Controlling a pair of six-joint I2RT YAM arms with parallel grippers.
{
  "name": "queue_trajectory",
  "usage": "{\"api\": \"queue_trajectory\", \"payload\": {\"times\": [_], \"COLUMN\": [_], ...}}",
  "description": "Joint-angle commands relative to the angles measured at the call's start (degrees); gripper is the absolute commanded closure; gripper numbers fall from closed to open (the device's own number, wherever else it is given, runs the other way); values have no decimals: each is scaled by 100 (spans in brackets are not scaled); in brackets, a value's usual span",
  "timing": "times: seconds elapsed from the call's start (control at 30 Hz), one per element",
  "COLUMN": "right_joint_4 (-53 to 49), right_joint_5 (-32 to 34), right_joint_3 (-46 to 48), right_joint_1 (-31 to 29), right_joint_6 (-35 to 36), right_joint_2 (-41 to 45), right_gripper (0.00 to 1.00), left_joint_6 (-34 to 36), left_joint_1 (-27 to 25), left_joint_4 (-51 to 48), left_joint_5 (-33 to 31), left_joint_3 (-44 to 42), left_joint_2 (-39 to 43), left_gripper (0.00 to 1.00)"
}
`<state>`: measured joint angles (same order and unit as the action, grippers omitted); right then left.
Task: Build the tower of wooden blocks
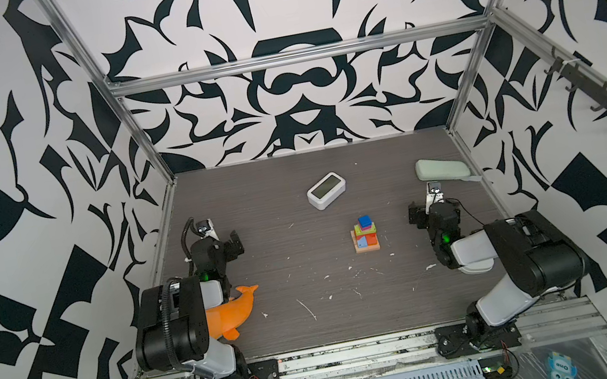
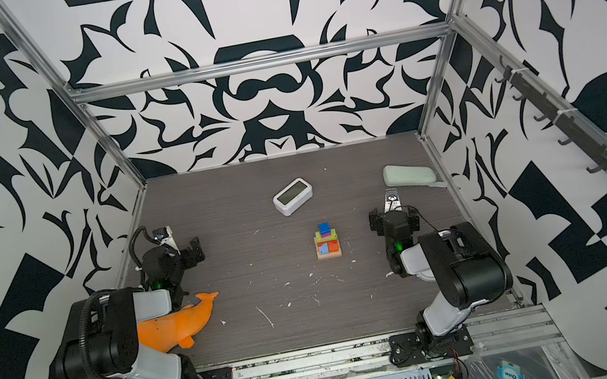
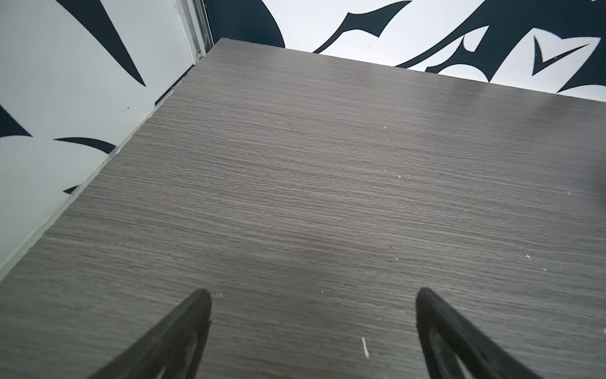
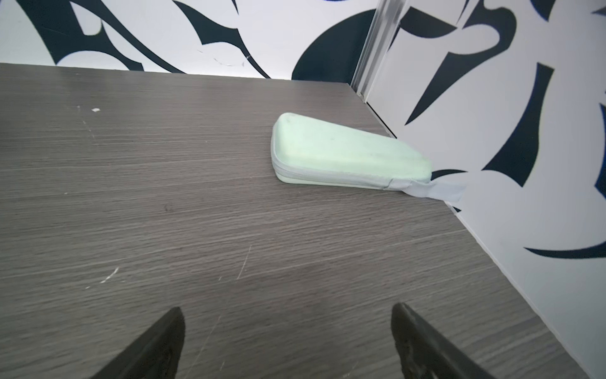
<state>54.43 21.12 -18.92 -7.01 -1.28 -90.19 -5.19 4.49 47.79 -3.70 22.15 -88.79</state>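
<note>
The tower (image 1: pixel 364 235) looks basically done: stacked up, blue cube (image 1: pixel 364 221) on top, standing between the left claw (image 3: pixel 313 295) and right claw (image 4: pixel 286 311), nearer the right. Both claws are spread wide and empty, with nothing loose in sight to add.

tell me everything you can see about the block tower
The tower is a small stepped stack of painted wood pieces. It stands upright on the grey table, right of centre in both top views. A tan base carries a layer of red, orange and light blue pieces. Narrower lime green and magenta pieces sit above that, and a dark blue cube tops it. It looks complete and steady. Only the table touches it. Neither wrist view shows it.
</note>
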Motion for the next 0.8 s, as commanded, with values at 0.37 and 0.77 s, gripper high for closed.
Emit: {"api": "queue_trajectory", "payload": {"times": [0.37, 0.77], "right_joint_4": [6, 4], "right_joint_5": [-205, -205], "right_joint_3": [-60, -64], "right_joint_1": [6, 4], "right_joint_6": [56, 49], "right_joint_2": [88, 79], "right_gripper": [0, 0], "left_joint_6": [-67, -70], "left_joint_1": [25, 25], "left_joint_4": [194, 196], "left_joint_5": [-43, -43], "left_joint_3": [20, 17], "left_joint_2": [19, 20], "left_gripper": [1, 0]}}
